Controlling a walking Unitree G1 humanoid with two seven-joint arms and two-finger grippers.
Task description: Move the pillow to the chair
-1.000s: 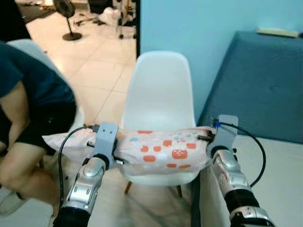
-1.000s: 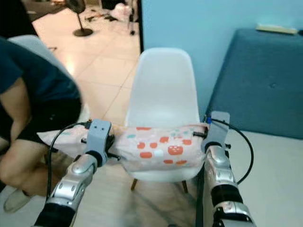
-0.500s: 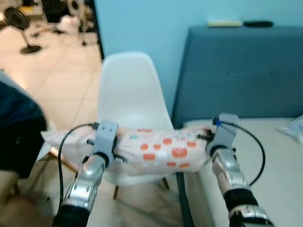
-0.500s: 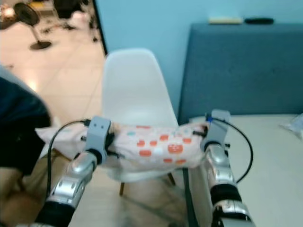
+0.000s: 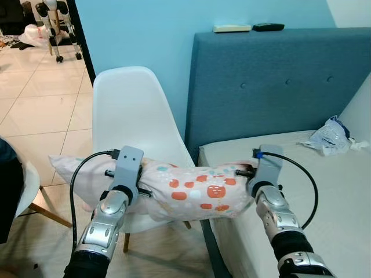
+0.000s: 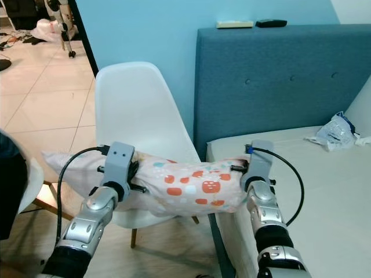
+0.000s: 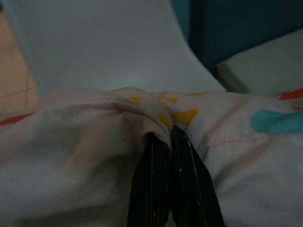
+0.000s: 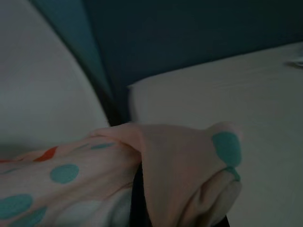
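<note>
The left gripper (image 7: 171, 142) pinches a fold of the pillow (image 5: 191, 188) between closed fingers. The right gripper (image 5: 246, 172) grips the pillow's other end, its fingers buried in the fabric. The pillow hangs stretched between both grippers, over the front of the white chair (image 5: 130, 116). Just right of the right gripper lies the bed (image 5: 324, 191), with a plastic bag (image 5: 330, 134) beyond.

Pale pink pillow (image 5: 191, 191) with orange and teal spots, white chair (image 5: 130, 110), dark blue headboard (image 5: 272, 87).

Pillow (image 8: 180, 161) fold – bed (image 8: 246, 94) edge, chair (image 8: 42, 85)
</note>
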